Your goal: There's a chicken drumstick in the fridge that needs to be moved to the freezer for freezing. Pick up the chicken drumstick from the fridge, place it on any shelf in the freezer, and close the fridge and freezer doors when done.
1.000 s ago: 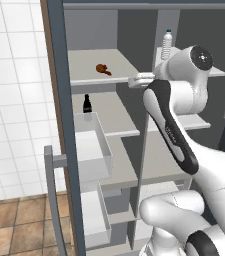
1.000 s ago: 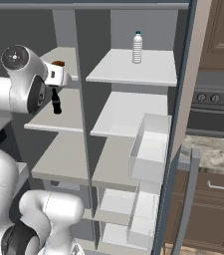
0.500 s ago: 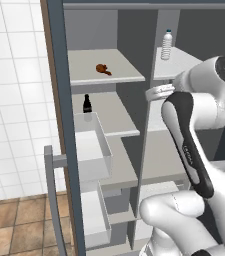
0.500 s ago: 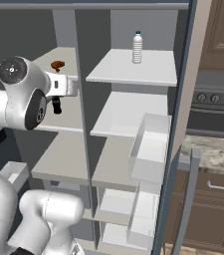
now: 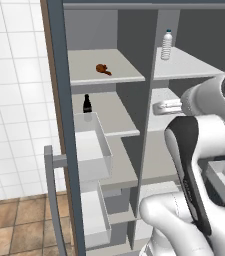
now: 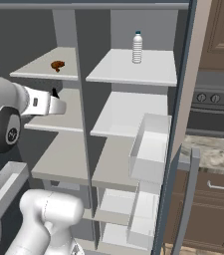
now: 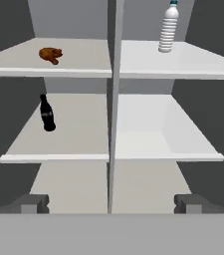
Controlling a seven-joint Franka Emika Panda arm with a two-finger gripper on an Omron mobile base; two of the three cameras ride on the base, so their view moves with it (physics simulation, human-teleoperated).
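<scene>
Seemingly well ahead, the small reddish-brown chicken drumstick (image 7: 50, 55) lies up-left of the empty tool (image 7: 111, 205), on the left section's pale grey top shelf (image 7: 78, 69); the fingers stand wide apart.

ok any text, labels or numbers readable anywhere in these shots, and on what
No text can be read in any view.
Small dark bottle on the second shelf: a pale band at mid-height, too blurred to read.
Clear white-capped water bottle on the top shelf: no legible label.
White arm link: a small dark mark, too small to read.
Reddish-brown chicken drumstick: unmarked.
</scene>
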